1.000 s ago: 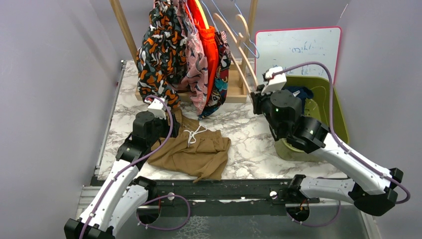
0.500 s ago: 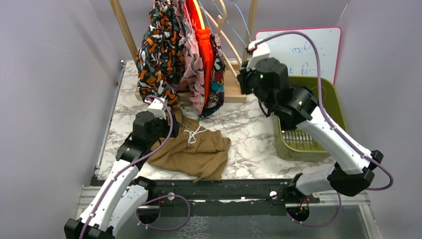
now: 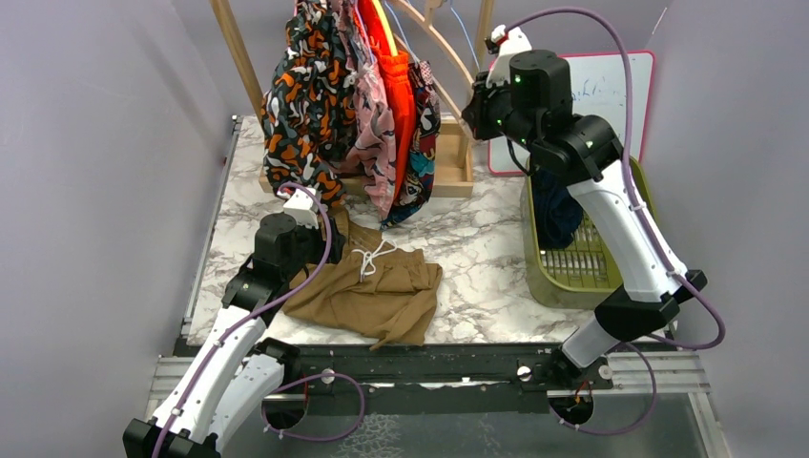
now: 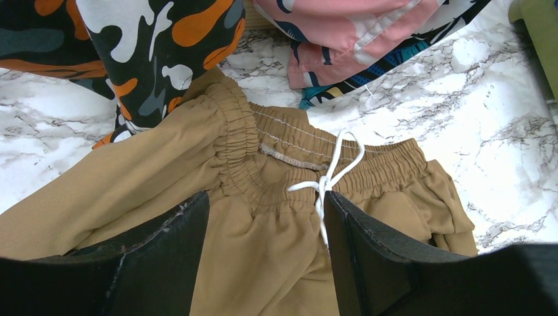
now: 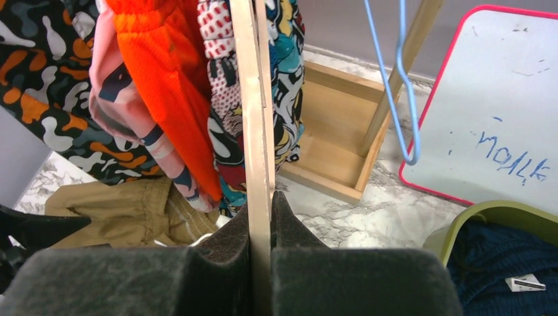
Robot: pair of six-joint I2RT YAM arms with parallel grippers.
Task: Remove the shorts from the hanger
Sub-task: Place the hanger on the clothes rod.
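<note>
On the left, the left hand (image 4: 263, 230) hovers low over the tan soft-fabric shorts (image 3: 367, 286). Its fingers are spread wide either side of the elastic waistband and white drawstring, and it holds nothing. That pair lies crumpled on the marble-patterned tabletop (image 3: 477, 248), off any hanger, so it looks done apart from being moved on.

Behind it, on the wooden rack (image 3: 456, 172), hang the black-orange-white blotch-print shorts (image 3: 305, 105), the pink print shorts (image 3: 374, 129), the bright orange shorts (image 3: 399, 86) and the multicolour comic-print shorts (image 3: 425, 143). They are packed close together and are not yet taken off.

Further right, the right hand (image 5: 261, 217) is up at rack height, pinched tight on the arm of a pale curved wooden hanger (image 5: 255, 118), probably to hang it, already empty, back on the rack. A thin blue wire hanger (image 5: 397, 79) hangs bare beside it.

At the far right, navy shorts (image 3: 555, 210) lie in the olive-green plastic bin (image 3: 577, 272), evidently the drop-off place. A pink-rimmed whiteboard (image 5: 507, 99) stands behind it.
</note>
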